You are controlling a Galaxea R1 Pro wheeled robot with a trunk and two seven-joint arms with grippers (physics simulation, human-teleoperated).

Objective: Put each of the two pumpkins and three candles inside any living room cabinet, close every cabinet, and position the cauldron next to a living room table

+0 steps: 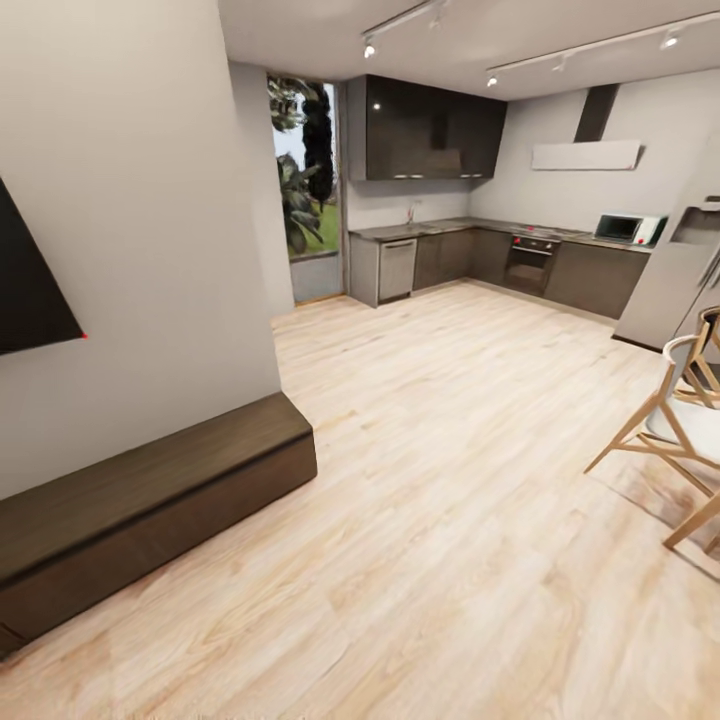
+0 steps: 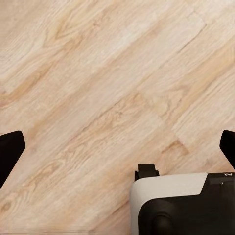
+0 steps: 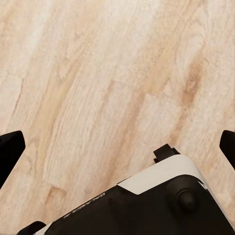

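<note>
Ahead, the head view takes in a wide stretch of pale wood floor (image 1: 430, 480) running to a dark kitchen (image 1: 480, 250) along the far wall, with a microwave (image 1: 625, 229) on its counter. The cabinet (image 1: 150, 510), long, low and dark brown, sits against the grey wall (image 1: 140, 250) at the view's left, its fronts flush and closed; a black screen (image 1: 30, 280) hangs above it. Wooden chairs (image 1: 680, 440) crowd the view's right edge. Between cabinet and chairs the floor lies open. The left tool (image 2: 117, 147) is spread wide, its dark fingertips (image 2: 10, 149) at opposite edges of the left wrist view, gripping nothing, over bare planks beside the robot's white and black base (image 2: 181, 205). The right tool (image 3: 117, 147) stands equally wide and empty over the floor.
</note>
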